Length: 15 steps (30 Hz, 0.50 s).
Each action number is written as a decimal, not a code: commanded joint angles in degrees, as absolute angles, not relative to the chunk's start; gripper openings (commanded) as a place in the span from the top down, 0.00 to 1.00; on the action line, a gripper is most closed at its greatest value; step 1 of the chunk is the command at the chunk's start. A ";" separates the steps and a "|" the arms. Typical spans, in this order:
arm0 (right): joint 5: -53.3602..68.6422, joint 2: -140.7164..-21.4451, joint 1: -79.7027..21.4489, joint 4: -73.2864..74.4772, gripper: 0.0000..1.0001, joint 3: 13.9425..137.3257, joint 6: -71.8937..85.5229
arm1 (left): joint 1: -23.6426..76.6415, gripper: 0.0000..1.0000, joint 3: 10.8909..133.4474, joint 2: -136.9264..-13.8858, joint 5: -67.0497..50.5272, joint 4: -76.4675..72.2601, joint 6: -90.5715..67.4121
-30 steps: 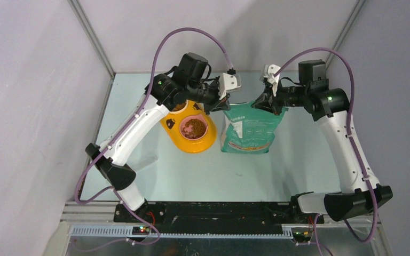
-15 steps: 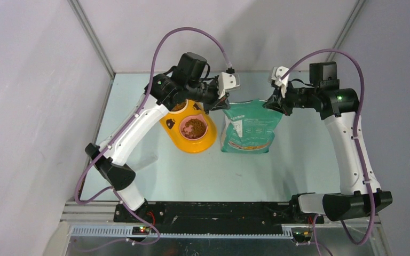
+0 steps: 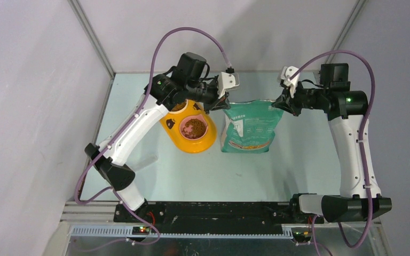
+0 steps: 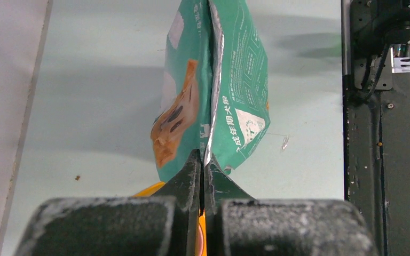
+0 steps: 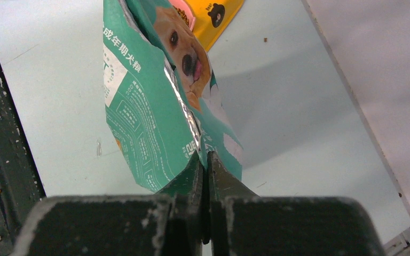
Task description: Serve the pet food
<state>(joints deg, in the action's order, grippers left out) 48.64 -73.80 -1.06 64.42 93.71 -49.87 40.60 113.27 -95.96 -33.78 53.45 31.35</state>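
Observation:
The green-and-white pouch (image 3: 248, 128) with the golden dog stands on the table. My left gripper (image 3: 220, 104) is shut on its top left corner and my right gripper (image 3: 284, 104) is shut on its top right corner. The top edge is stretched flat between them. In the left wrist view the gripper (image 4: 203, 158) pinches the pouch (image 4: 229, 80). In the right wrist view the gripper (image 5: 204, 158) pinches the pouch (image 5: 149, 117). The pet food (image 3: 194, 127) is a brown heap in the near bowl of the yellow feeder (image 3: 177, 137). The kibble inside the pouch is hidden.
The feeder stands just left of the pouch, its far bowl mostly under my left arm. A faint clear scoop (image 3: 148, 159) lies on the table at the left. Stray pellets (image 4: 77, 177) lie on the table. Walls close in the back and both sides.
My right gripper has slid to the right along the pouch's top edge to its corner. The left arm and the feeder have not moved.

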 commanded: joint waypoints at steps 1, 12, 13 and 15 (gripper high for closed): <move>46.96 -72.09 4.08 62.29 1.00 95.96 -53.89 | 38.93 1.00 113.19 -92.14 -31.53 56.55 30.51; 44.39 -71.71 5.39 62.00 1.00 95.34 -54.40 | 38.38 1.00 112.13 -91.30 -30.56 56.73 31.53; 43.79 -71.63 5.48 62.16 0.98 95.26 -54.67 | 38.27 1.00 111.90 -91.14 -30.53 56.71 31.54; 42.87 -71.32 5.53 62.01 0.76 94.85 -54.20 | 38.16 1.00 111.55 -90.93 -30.77 56.46 31.49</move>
<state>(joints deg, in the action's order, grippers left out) 51.72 -73.80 1.37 66.41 93.49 -52.21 40.75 112.20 -95.55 -34.83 51.64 31.38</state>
